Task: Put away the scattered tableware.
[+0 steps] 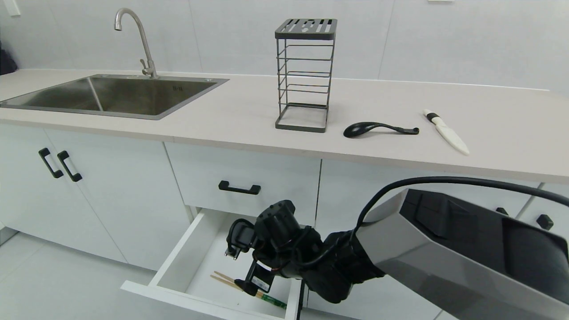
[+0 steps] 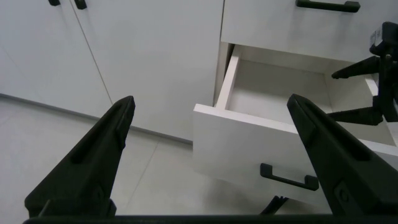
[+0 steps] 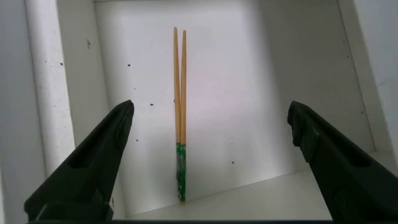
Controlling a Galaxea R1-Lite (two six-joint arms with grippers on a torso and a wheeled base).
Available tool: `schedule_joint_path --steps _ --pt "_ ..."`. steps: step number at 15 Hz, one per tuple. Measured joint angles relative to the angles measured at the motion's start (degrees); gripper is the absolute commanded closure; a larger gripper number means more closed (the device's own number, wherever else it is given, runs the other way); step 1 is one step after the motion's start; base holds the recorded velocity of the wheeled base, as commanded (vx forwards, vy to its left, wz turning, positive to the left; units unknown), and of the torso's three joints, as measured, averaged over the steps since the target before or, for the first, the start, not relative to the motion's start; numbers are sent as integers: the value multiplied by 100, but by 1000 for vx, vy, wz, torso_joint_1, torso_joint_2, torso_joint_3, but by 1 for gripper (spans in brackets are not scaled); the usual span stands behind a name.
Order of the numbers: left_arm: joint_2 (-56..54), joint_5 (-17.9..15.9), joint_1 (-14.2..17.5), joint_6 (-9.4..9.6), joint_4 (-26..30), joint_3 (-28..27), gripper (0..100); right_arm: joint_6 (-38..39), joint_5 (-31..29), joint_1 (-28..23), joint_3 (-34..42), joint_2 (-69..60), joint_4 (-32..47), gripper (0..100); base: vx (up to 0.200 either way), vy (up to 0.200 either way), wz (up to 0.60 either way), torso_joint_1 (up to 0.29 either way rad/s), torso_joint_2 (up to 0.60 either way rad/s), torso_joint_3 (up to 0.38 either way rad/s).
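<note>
A pair of wooden chopsticks (image 1: 225,279) with green ends lies on the floor of the open white drawer (image 1: 172,260) under the counter. My right gripper (image 1: 237,268) hangs open just above them. In the right wrist view the chopsticks (image 3: 179,112) lie loose between the spread fingers of the right gripper (image 3: 211,162), touched by neither. A black spoon (image 1: 361,129) and a white knife (image 1: 446,132) rest on the counter at the right. My left gripper (image 2: 211,162) is open and holds nothing, low beside the drawer (image 2: 249,134).
A dark wire rack (image 1: 304,75) stands mid-counter, with a steel sink (image 1: 111,93) and tap at the left. Closed cabinet doors with black handles flank the drawer, and another closed drawer front (image 1: 240,178) sits just above it.
</note>
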Motion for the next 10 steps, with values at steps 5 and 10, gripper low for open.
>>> schedule_joint_path --steps 5,10 --pt "0 0 0 -1 0 2 0 -101 -13 194 446 -488 -174 0 0 0 0 0 0 0" --pt "0 0 0 0 0 2 0 -105 -11 354 592 -750 -130 0 0 0 0 202 -364 -150"
